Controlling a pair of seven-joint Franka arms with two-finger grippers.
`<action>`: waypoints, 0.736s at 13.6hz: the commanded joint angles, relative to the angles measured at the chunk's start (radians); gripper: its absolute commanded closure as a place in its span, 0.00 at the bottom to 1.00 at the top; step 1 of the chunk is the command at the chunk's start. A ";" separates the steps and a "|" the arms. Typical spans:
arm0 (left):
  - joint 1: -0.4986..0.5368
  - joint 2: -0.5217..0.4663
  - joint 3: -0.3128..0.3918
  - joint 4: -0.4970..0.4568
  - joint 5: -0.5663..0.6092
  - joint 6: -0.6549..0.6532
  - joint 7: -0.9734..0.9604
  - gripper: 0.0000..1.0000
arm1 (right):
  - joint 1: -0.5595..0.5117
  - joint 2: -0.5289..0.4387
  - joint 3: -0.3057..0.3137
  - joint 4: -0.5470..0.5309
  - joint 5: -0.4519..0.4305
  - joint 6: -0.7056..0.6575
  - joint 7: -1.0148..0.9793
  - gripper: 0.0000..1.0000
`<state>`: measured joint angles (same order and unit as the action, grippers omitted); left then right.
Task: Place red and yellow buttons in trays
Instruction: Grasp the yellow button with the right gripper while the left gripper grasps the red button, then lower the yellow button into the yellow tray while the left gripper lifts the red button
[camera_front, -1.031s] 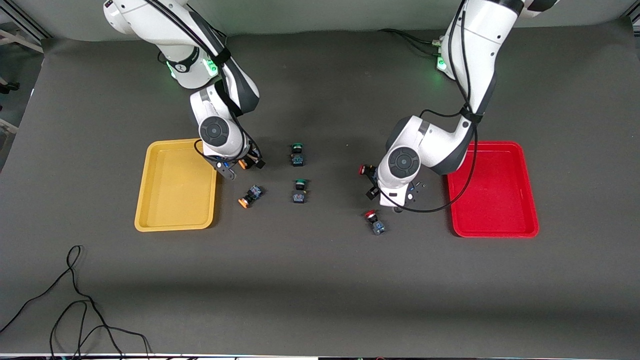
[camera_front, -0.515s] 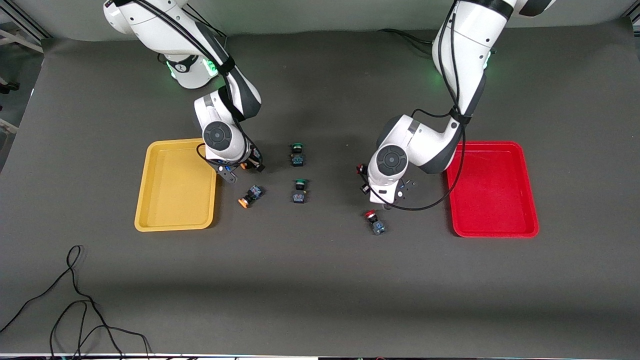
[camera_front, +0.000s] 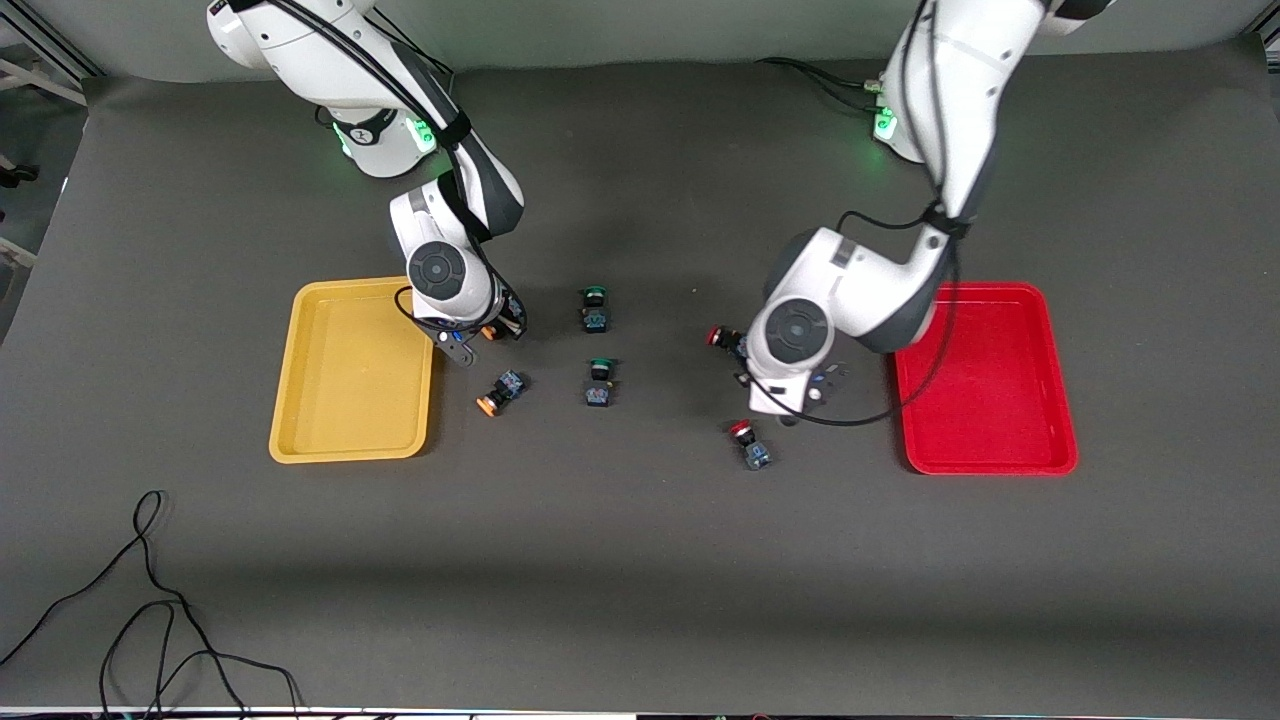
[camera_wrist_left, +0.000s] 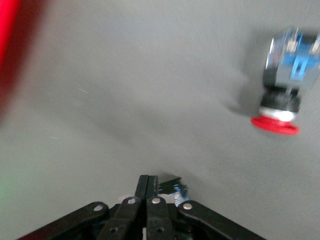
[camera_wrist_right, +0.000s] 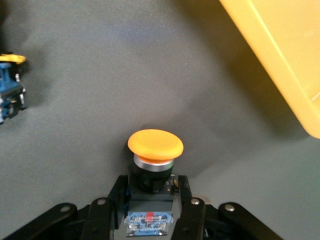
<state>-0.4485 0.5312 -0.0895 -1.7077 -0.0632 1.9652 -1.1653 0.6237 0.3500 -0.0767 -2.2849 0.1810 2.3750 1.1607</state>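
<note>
My right gripper (camera_front: 503, 326) is shut on a yellow-capped button (camera_wrist_right: 155, 145), low over the table beside the yellow tray (camera_front: 350, 385); that tray also shows in the right wrist view (camera_wrist_right: 280, 55). The second yellow button (camera_front: 497, 393) lies nearer the camera. My left gripper (camera_front: 735, 352) is above the table, its fingers (camera_wrist_left: 142, 182) pressed flat together. A red-capped button (camera_front: 714, 335) sits right beside it, and its blue body (camera_wrist_left: 178, 190) peeks out next to the fingers. The second red button (camera_wrist_left: 285, 85) lies loose nearer the camera (camera_front: 749, 445). The red tray (camera_front: 985, 380) is empty.
Two green-capped buttons (camera_front: 595, 308) (camera_front: 600, 382) lie mid-table between the arms. A black cable (camera_front: 150, 600) curls on the table near the camera at the right arm's end.
The left wrist swung toward the right arm's end, then back. The red cap beside it crept a little toward the right arm's end. The right gripper with its yellow button barely moved.
</note>
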 joint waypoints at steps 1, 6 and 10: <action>0.027 -0.008 -0.007 0.030 -0.026 -0.068 0.029 0.03 | 0.011 -0.106 -0.049 0.039 0.020 -0.159 -0.004 1.00; -0.051 0.023 -0.015 -0.100 -0.058 0.165 -0.002 0.02 | 0.011 -0.184 -0.185 0.067 -0.136 -0.324 -0.140 1.00; -0.099 0.079 -0.015 -0.113 -0.057 0.257 -0.077 0.06 | 0.011 -0.230 -0.317 -0.022 -0.137 -0.309 -0.309 1.00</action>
<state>-0.5329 0.6137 -0.1161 -1.8110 -0.1097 2.2030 -1.2191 0.6214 0.1574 -0.3630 -2.2451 0.0568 2.0557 0.8953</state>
